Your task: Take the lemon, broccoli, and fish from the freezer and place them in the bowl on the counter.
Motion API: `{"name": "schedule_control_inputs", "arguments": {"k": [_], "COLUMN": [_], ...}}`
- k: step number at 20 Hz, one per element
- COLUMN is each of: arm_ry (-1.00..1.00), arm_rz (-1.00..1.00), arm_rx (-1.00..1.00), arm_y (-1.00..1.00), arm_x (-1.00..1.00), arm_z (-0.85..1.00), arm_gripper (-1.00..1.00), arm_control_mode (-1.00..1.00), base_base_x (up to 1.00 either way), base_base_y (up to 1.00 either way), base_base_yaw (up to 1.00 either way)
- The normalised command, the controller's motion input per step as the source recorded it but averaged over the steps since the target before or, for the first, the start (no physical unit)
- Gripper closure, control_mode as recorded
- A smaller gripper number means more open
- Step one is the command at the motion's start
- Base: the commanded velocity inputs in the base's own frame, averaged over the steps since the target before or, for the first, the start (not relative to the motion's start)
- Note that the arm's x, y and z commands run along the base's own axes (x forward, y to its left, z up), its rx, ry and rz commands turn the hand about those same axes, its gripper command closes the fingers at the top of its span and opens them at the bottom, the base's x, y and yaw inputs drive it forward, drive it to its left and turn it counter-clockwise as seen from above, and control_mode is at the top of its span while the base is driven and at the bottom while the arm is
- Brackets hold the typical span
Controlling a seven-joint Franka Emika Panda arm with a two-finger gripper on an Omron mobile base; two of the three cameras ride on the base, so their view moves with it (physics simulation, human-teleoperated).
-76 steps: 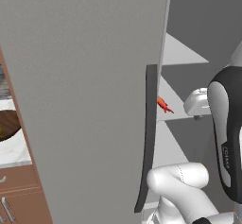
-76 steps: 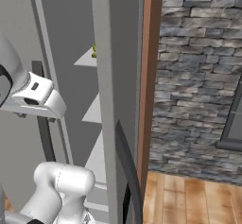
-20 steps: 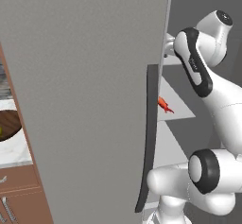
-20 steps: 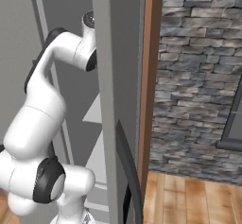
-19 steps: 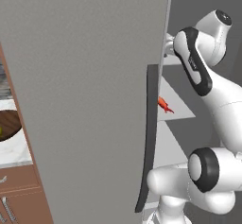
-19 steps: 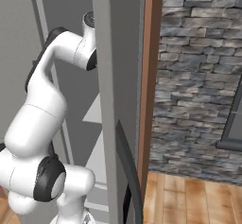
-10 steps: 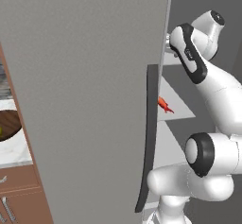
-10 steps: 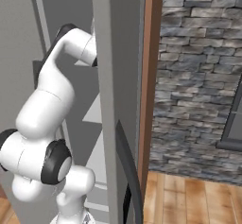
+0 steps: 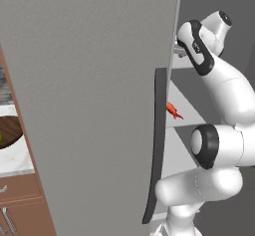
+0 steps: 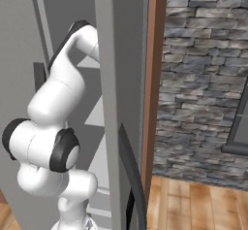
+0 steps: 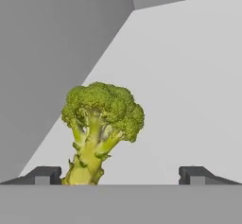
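In the hand view the broccoli (image 11: pixel 101 124) stands upright on a white shelf of the freezer, close in front of my gripper (image 11: pixel 120 176). It sits between the two fingertips, nearer the left one (image 11: pixel 43 174), and the jaws are wide open with no contact. My arm (image 9: pixel 211 65) reaches over the upper shelf past the freezer door (image 9: pixel 94 95). The red-orange fish (image 9: pixel 173 110) lies on a lower shelf beside the dark door handle (image 9: pixel 157 145). The wooden bowl (image 9: pixel 9 130) rests on the marble counter (image 9: pixel 17 160) at far left. A yellow sliver shows in it; I cannot tell whether it is the lemon.
The open grey door (image 10: pixel 116 78) with its long handle (image 10: pixel 133 175) stands close beside the arm. A stone wall (image 10: pixel 203 78) and wooden floor (image 10: pixel 193 200) lie to the right. Brown drawers (image 9: pixel 20 200) sit under the counter. The freezer's grey walls (image 11: pixel 52 53) hem in the shelf.
The arm has stretched further into the freezer toward the upper shelf, its elbow swinging up and in. The fish, door and bowl have stayed put.
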Motion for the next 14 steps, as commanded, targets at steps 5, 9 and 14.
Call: {"name": "schedule_control_inputs", "arguments": {"k": [5,9,14], "arm_ry": [0.00,0.00,0.00], "arm_rz": [0.00,0.00,0.00], "arm_rx": [0.00,0.00,0.00], "arm_y": [0.14,0.02,0.01], "arm_x": [0.24,0.06,0.00], "arm_z": [-0.01,-0.03,0.00], "arm_gripper": [-1.00,-1.00,-1.00], "arm_control_mode": [-1.00,-1.00,-1.00], "base_base_x": [0.00,0.00,0.00], "base_base_y": [0.00,0.00,0.00], "base_base_yaw": [0.00,0.00,0.00]}}
